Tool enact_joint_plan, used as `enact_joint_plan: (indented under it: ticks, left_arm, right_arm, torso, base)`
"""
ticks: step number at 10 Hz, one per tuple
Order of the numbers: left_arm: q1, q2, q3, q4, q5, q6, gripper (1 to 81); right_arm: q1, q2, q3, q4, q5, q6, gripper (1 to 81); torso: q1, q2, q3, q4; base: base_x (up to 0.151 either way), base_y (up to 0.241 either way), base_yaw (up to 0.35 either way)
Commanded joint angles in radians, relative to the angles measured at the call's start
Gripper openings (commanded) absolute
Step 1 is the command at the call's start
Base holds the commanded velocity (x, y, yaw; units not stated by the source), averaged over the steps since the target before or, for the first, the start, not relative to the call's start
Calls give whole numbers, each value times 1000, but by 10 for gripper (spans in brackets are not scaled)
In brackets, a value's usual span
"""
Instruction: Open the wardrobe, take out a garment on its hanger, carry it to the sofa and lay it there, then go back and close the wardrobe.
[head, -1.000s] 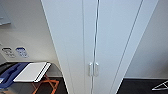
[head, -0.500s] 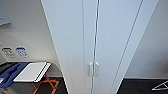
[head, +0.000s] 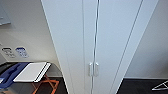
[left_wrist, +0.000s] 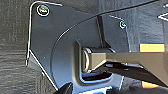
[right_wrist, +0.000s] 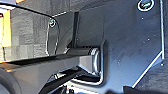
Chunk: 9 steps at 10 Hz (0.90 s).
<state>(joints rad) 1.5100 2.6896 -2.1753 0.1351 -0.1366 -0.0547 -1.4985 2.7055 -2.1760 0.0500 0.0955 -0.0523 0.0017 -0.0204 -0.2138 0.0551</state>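
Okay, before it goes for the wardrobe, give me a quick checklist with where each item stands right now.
1. Wardrobe in front of the robot: ok, it stands close ahead in the head view.
2. Doors shut: ok, just a thin seam between them.
3. Handles in sight: ok, side by side at the seam, low in the head view.
4. Nothing blocking the doors: ok, the folding table stands off to the left.
5. Hands open and ready: cannot tell, fingers not made out.

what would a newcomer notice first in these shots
The tall white wardrobe dominates the head view's middle, both doors shut, with its pair of small handles low on the centre seam. To its left, by the wall, stands a white board on orange legs, with something blue beside it.
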Motion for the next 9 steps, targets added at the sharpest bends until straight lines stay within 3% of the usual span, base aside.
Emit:
enact_joint_plan:
  ticks: [1, 3, 9]
  left_arm:
    - [-52, -108, 132, 12, 52, -5, 811]
    - [-76, -176, 210, 11, 52, -7, 811]
    - [-190, -385, 517, 17, 60, -5, 811]
  right_arm:
    - [78, -105, 85, -1, -53, 9, 811]
    - [115, -149, 128, 2, -54, 19, 811]
    - [257, -358, 485, -1, -54, 22, 811]
  torso:
    - [0, 0, 0, 0]
    - [0, 0, 0, 0]
    - [0, 0, 0, 0]
  base:
    - [0, 0, 0]
    - [0, 0, 0]
    - [0, 0, 0]
